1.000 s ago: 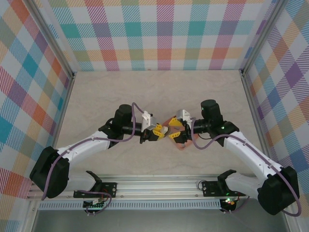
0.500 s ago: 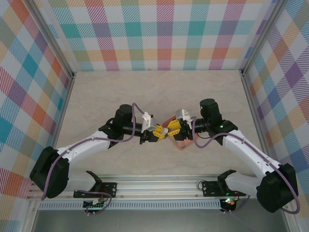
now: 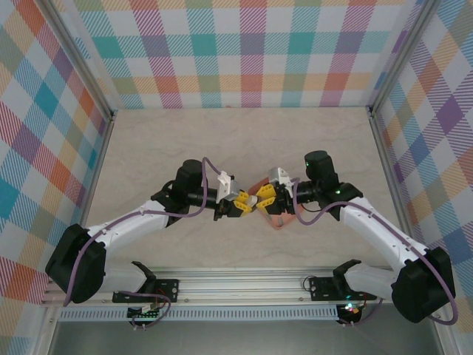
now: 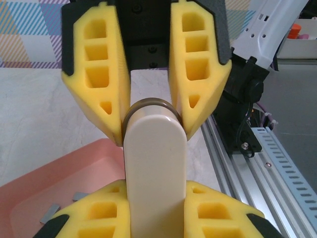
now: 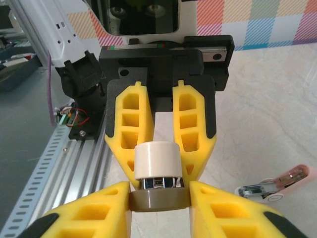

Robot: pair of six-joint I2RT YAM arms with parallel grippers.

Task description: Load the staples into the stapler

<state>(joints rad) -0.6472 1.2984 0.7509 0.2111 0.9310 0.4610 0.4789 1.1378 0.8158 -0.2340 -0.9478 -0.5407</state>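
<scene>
Evidently the job is at an early stage, with nothing loaded yet as far as the pictures show. The left claw (image 3: 241, 202) and the right claw (image 3: 264, 198) meet nose to nose over the middle of the bench (image 3: 222, 140), and both are clamped on the stapler (image 4: 154, 168), a cream oblong body with a dull olive base. It is held off the surface between them, each claw's yellow fingers pressing its sides. In the right wrist view a band of bare metal shows between the cream top and the base, so the two arms are probably working to open the magazine, though whether it is open cannot be told. The staples (image 4: 49, 214) lie loose in the salmon-pink tray (image 4: 74, 163) just below the held stapler. A pink oblong piece (image 5: 277, 184) with a metal end rests on the bench nearby. What remains, by this reading, is opening the stapler, fetching a strip from the tray, seating it and closing up.
</scene>
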